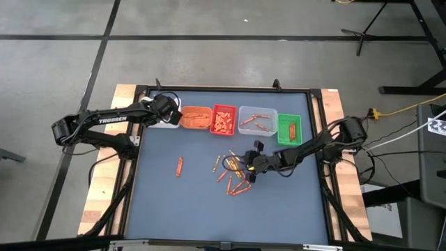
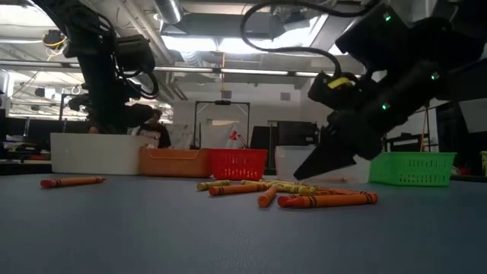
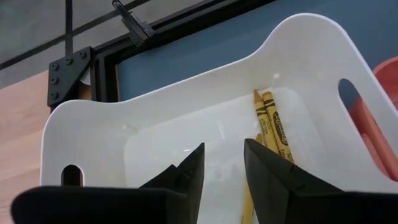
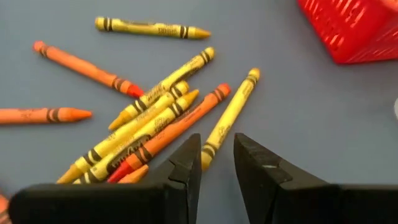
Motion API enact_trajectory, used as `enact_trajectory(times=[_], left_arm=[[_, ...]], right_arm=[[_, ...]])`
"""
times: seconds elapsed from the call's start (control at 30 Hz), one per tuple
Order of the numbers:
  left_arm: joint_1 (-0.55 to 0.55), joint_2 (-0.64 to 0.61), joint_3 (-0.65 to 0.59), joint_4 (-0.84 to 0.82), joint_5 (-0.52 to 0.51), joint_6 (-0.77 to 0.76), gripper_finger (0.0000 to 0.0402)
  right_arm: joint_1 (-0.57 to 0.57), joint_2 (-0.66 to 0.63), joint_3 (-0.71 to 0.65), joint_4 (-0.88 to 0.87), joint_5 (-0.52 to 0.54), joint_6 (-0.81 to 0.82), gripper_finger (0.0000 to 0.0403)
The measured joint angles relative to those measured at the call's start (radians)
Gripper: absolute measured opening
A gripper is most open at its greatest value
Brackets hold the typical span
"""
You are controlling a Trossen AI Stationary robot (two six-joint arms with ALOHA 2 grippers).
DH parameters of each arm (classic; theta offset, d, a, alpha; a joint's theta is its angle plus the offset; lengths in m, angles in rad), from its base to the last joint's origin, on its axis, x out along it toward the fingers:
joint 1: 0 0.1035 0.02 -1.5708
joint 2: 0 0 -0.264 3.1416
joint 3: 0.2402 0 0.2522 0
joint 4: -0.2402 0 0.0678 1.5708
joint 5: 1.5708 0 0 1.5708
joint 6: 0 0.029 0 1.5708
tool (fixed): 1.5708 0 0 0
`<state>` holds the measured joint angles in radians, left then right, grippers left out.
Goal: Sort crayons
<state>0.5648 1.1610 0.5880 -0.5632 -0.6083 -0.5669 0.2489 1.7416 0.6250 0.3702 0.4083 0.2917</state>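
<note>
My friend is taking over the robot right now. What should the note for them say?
Left claw: open, empty, over the white bin, which holds yellow crayons.
Right claw: open, empty, low over the loose pile of crayons mid-table.
Done: crayons already lie in the orange bin, clear bin and green bin.
Left: the pile and one stray orange crayon on the mat.
</note>
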Motion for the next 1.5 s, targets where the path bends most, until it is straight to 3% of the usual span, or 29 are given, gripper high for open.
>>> enact_trajectory(times=[1.17, 1.5], left_arm=[[0.0, 0.0, 0.0, 0.0, 0.0, -0.002, 0.0096], [0.0, 0.0, 0.0, 0.014, 0.01, -0.016, 0.0096]], right_arm=[[0.001, 0.09, 0.003, 0.057, 0.018, 0.135, 0.0092], [0.001, 0.091, 0.002, 0.059, 0.026, 0.134, 0.0011]])
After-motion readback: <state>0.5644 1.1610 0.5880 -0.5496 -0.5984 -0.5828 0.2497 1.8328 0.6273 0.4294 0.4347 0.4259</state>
